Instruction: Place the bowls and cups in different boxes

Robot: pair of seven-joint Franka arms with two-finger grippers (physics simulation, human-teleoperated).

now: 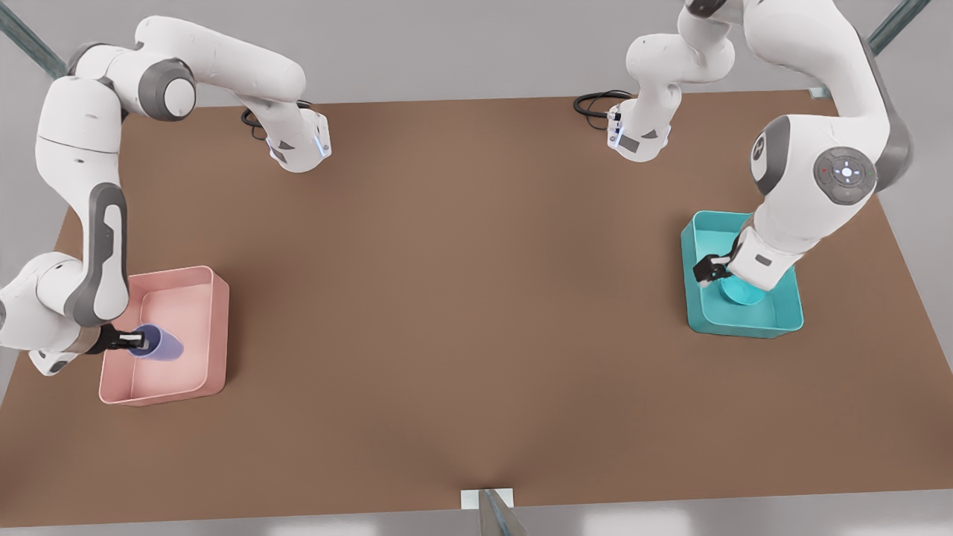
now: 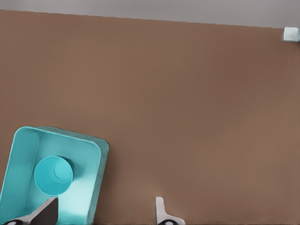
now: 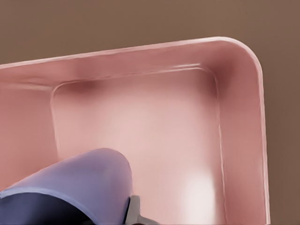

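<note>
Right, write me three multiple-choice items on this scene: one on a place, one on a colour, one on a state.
1. Where is the teal bowl?
A) clamped in a gripper
B) in the teal box
C) stacked on the cup

2. What colour is the box under the purple cup?
A) pink
B) teal
C) white

3. The right gripper is:
A) open
B) shut on the purple cup
C) shut on nothing

Answers:
1 B: the bowl sits on the box floor, with the left gripper open above it.
2 A: the tilted cup hangs over the pink box.
3 B: its fingers pinch the cup's rim.
</note>
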